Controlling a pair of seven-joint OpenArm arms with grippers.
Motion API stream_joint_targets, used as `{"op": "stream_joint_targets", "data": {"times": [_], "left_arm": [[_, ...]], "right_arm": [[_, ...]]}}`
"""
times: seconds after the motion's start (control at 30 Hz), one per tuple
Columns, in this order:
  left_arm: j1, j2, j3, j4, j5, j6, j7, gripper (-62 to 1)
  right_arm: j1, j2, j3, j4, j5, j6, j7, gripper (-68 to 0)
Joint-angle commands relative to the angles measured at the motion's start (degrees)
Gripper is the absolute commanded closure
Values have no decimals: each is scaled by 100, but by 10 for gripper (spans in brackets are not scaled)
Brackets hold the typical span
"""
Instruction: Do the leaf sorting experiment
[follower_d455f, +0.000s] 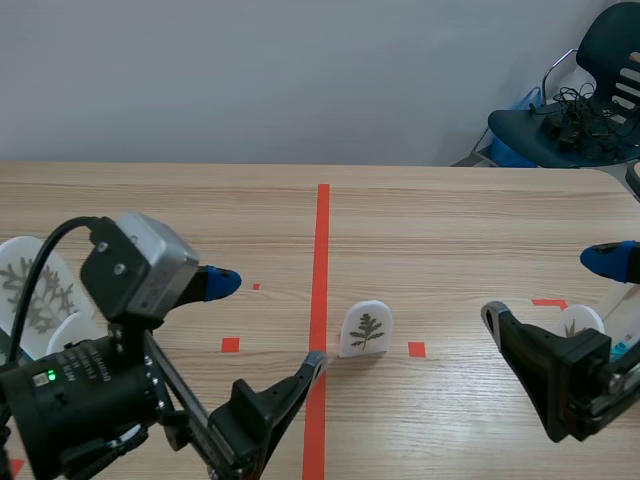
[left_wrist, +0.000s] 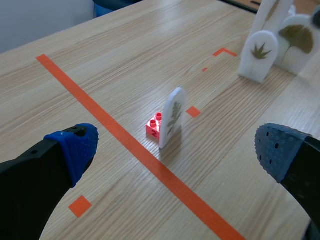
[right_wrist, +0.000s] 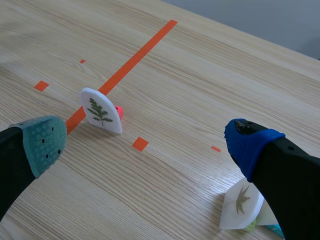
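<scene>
Scene view: sorting seemingly partway, with cards at left (follower_d455f: 30, 290) and cards at right (follower_d455f: 582, 322) already grouped. One leaf card (follower_d455f: 366, 330) upright mid-table, just beside the orange line, propped by a red brick (left_wrist: 154, 127), not yet taken. Left gripper (follower_d455f: 265, 327) and right gripper (follower_d455f: 548, 287) spread wide, holding nothing. Pale wooden table (follower_d455f: 450, 220), grey wall, dark chair (follower_d455f: 590, 100) behind.

White card (follower_d455f: 366, 330) (dark-green leaf print).

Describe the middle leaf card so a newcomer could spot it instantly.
Find the long orange tape line down the table's middle. Just beside it stands a white arched card, a red brick behind it. It bears a dark fern-like sprig.
</scene>
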Motion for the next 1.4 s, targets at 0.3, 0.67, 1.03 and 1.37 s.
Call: {"op": "stream_joint_targets", "data": {"times": [0.3, 0.67, 1.03, 1.37], "left_arm": [[-1690, 564, 640, -2734, 612, 330, -918, -623], [-2684, 1069, 1244, -4087, 855, 621, -1283, -623], [-2920, 1335, 1456, -4439, 855, 1075, -1276, -588], [-2920, 1338, 1652, -4428, 848, 1078, -1327, -300]], "right_arm": [[79, 13, 70, 105, 63, 2, 81, -679], [79, 13, 70, 105, 63, 0, 81, -679], [79, 13, 70, 105, 63, 0, 81, -679], [79, 13, 70, 105, 63, 0, 81, -679]]}}
